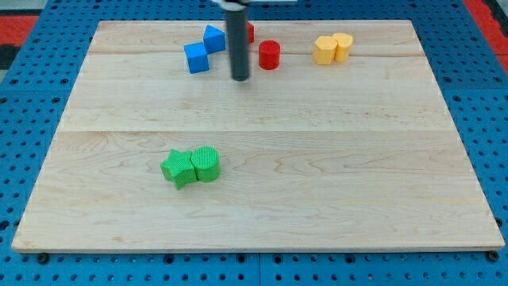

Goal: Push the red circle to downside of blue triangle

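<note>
Red circle waits just right of my tip.
No jaws, just rod; a skewed push risks bumping the 2 blue blocks, triangle included.

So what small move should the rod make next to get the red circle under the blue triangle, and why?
Probably swing my tip around to the view's right of the red circle, then push left. The tip stands between the circle and the blue triangle, on the wrong side for pushing.

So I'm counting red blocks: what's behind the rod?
A red block peeks out at the rod's right edge, near the view's top. Most of it is covered, so its shape can't be told. The red circle stands clear.
</note>
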